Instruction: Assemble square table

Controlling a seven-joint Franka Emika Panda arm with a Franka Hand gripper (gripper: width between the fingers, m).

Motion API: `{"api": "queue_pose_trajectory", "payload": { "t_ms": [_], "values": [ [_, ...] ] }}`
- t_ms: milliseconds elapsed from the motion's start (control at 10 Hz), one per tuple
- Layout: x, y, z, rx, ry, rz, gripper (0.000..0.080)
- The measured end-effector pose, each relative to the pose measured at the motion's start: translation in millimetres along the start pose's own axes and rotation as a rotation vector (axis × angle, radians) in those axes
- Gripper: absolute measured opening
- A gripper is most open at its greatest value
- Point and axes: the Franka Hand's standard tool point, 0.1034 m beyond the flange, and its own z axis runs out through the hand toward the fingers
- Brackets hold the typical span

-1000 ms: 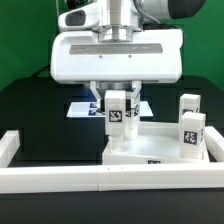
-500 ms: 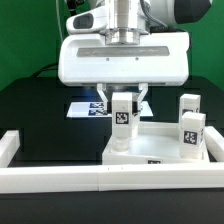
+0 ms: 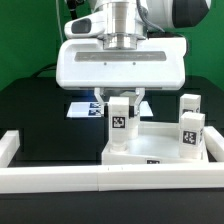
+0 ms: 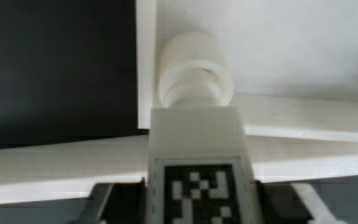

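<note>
**Leg held over slab corner**

The gripper (image 3: 121,100) pinches a leg (image 3: 120,119) by its upper sides, upright at the slab's (image 3: 160,143) near corner on the exterior view's left. The leg looks light, rigid and smooth. Two legs (image 3: 190,125) stand well apart; the border wall (image 3: 60,178) limits near-edge travel.

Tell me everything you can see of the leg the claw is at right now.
The leg is a small white block, plastic by its look, with a black-white tag on its face, also visible in the wrist view. It stands upright at the corner of the square tabletop on the exterior view's left. The claw sits over its top, a finger on either side; the fingers press it. Below the tag it narrows to a rounded white foot meeting the slab.
</note>
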Motion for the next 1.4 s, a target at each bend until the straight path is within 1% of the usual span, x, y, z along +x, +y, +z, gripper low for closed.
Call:
{"api": "queue_pose_trajectory", "payload": {
  "t_ms": [100, 300, 600, 700, 800, 900, 1000, 1400],
  "values": [
    [-0.2, 0.6, 2.3, -0.009, 0.014, -0.003, 0.0287],
    [-2.9, 1.1, 5.7, -0.015, 0.016, 0.000, 0.0287],
    [-4.2, 0.3, 6.6, -0.014, 0.012, 0.010, 0.0287],
    [-4.2, 0.3, 6.6, -0.014, 0.012, 0.010, 0.0468],
    [-4.2, 0.4, 6.6, -0.014, 0.012, 0.010, 0.0585],
    [-4.2, 0.4, 6.6, -0.014, 0.012, 0.010, 0.0585],
    [-4.2, 0.4, 6.6, -0.014, 0.012, 0.010, 0.0636],
    [-4.3, 0.4, 6.7, -0.014, 0.012, 0.010, 0.0649]
  ]
}}
